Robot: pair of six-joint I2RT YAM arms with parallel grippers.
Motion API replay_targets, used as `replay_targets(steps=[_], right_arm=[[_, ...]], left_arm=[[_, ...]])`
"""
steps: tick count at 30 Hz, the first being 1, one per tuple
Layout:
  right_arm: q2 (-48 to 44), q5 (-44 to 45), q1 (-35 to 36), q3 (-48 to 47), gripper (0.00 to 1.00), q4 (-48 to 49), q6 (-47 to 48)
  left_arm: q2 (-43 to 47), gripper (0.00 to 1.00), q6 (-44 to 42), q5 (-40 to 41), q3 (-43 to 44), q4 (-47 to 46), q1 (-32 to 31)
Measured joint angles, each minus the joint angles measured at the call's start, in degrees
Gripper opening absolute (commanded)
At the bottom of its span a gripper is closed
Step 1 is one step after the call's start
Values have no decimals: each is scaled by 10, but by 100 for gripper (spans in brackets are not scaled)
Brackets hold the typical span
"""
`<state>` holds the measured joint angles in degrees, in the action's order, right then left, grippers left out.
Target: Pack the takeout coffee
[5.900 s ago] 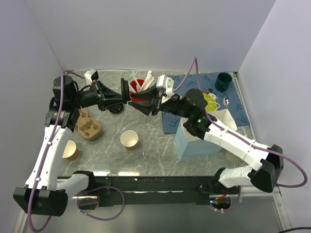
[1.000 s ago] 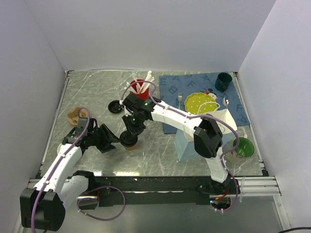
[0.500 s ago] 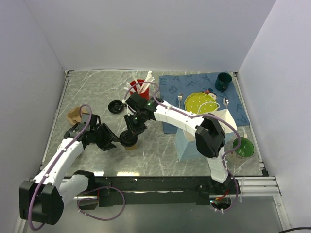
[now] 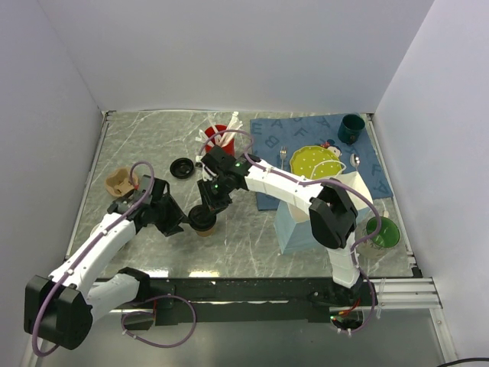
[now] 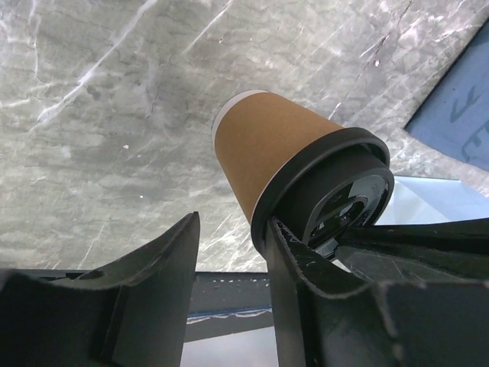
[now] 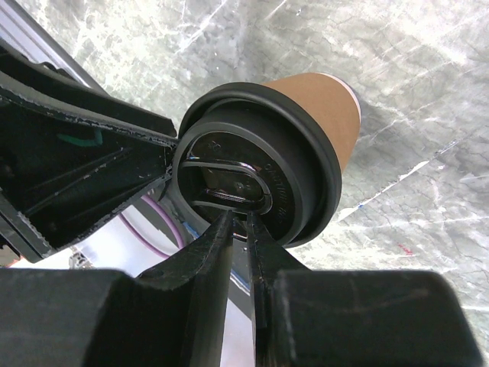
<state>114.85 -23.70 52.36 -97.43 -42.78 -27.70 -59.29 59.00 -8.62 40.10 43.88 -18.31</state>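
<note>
Tipping was your risk — the brown kraft-paper cup with round black plastic lid [image 4: 203, 220] stood mid-surface [image 4: 153, 145], right hand [image 6: 241, 218] pressed together atop it, left hand [image 5: 231, 223] spread beside; a nudge could topple it.

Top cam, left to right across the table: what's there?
brown cup carrier → loose black lid → takeout coffee → yellow plate → dark green cup → green bowl
</note>
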Motion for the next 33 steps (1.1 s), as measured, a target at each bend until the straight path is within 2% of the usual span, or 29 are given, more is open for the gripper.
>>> replay_targets(steps=[10, 18, 22, 27, 33], right_arm=[[0, 1, -3, 10, 22, 9, -3], [-3, 2, -8, 12, 22, 9, -3], [1, 10, -8, -5, 22, -8, 4], [14, 30, -9, -43, 24, -43, 17], [41, 53, -15, -103, 24, -85, 27]], left_arm=[[-24, 39, 23, 21, 2, -4, -28], [-39, 47, 26, 33, 19, 6, -42], [-75, 54, 11, 49, 70, 54, -49], [-144, 57, -16, 87, 174, 139, -57], [-137, 59, -24, 107, 265, 163, -58]])
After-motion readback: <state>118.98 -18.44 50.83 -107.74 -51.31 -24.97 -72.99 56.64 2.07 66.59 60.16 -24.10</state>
